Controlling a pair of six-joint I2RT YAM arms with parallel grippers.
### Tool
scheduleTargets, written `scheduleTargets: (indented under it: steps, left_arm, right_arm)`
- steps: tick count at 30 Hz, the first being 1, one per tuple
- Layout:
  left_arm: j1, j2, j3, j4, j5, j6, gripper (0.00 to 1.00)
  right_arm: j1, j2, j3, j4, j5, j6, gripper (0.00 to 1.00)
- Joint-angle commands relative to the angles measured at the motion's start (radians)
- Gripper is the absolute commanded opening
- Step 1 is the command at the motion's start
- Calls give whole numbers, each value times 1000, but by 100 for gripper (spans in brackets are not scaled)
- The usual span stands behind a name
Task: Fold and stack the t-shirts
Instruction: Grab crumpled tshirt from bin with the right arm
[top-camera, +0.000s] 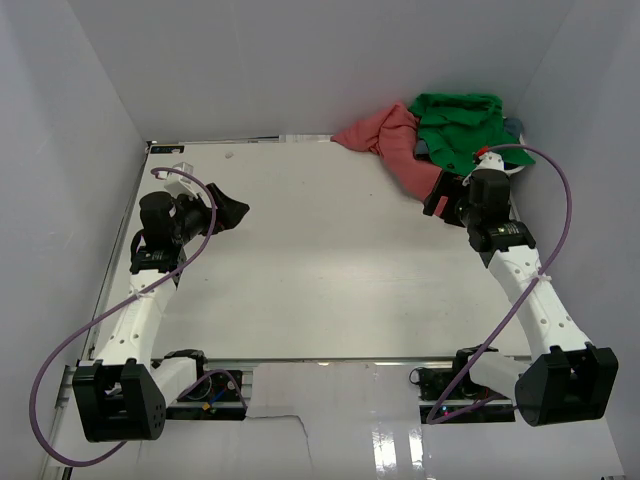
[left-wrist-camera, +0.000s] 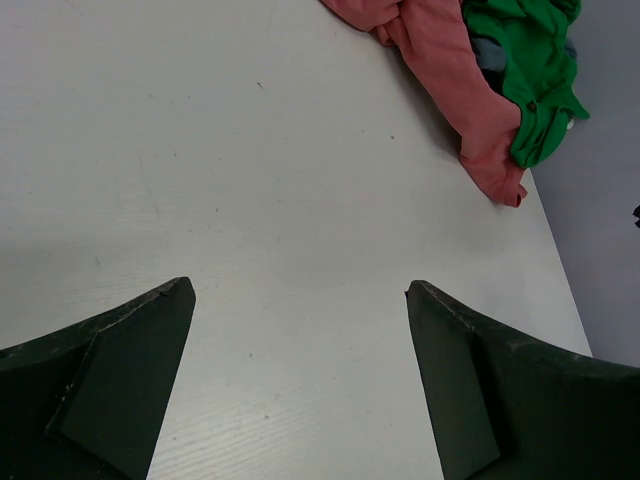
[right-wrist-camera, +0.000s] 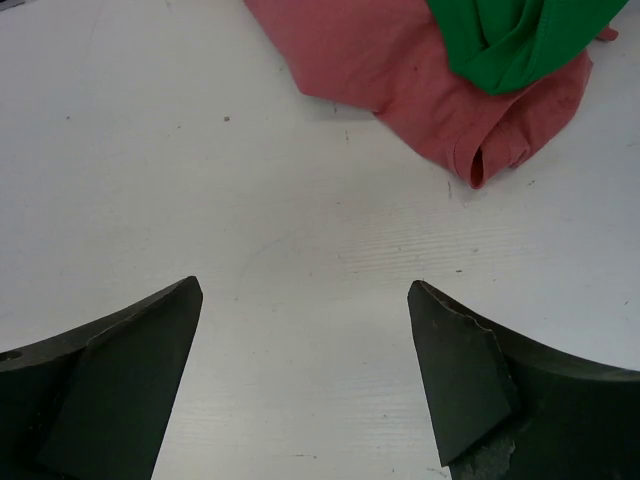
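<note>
Nearest the overhead camera sit the two arm bases, the left base (top-camera: 118, 400) and the right base (top-camera: 565, 385), bolted at the near edge of the white table (top-camera: 320, 280), each with a purple cable (top-camera: 60, 380) looping up along its arm. On the left side the left arm reaches up the table's edge, and the left gripper (top-camera: 232, 212) points toward the middle of the table. In its wrist view the left gripper (left-wrist-camera: 300, 290) has its two dark fingers (left-wrist-camera: 120, 370) spread wide with only bare tabletop between them, gripping nothing and well apart from the cloth. Further right, at the far right corner of the table, the t-shirts lie in one crumpled heap. The salmon-pink shirt (top-camera: 395, 145) spreads furthest left and trails a sleeve toward the near side. The bright green shirt (top-camera: 458, 125) lies bunched on top of it and against the right wall. A grey-blue sliver (left-wrist-camera: 485, 55) shows between the pink and the green in the left wrist view; it is probably the dusty grey-blue shirt, though too little of it shows to be sure. None of the shirts is folded or stacked. On the far right, the right gripper (top-camera: 440, 195) hangs just beside the near end of the pink shirt. From its wrist, the right gripper (right-wrist-camera: 305, 290) also stands wide apart over bare table and clasps nothing. The pink shirt (right-wrist-camera: 400, 60) and the green shirt (right-wrist-camera: 520, 35) lie just ahead of its fingertips (right-wrist-camera: 450, 350), not touching them.
</note>
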Motion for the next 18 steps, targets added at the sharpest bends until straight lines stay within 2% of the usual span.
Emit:
scheduleTargets:
  steps: [1,6,11,18]
  left_arm:
    - [-2,-18,-2,22,22,4,98]
    - [-2,-18,0,22,24,4,98]
    - [-2,-29,-5,22,21,7,98]
    - [-2,-37,-5,22,22,9,98]
  right_arm:
    - [0,-10,20,20,23,-6,90]
    - [0,64,92,3,52,3,90]
    - [-7,246,242,3,128,58,90]
    - [-26,499,445,76,203,32,90]
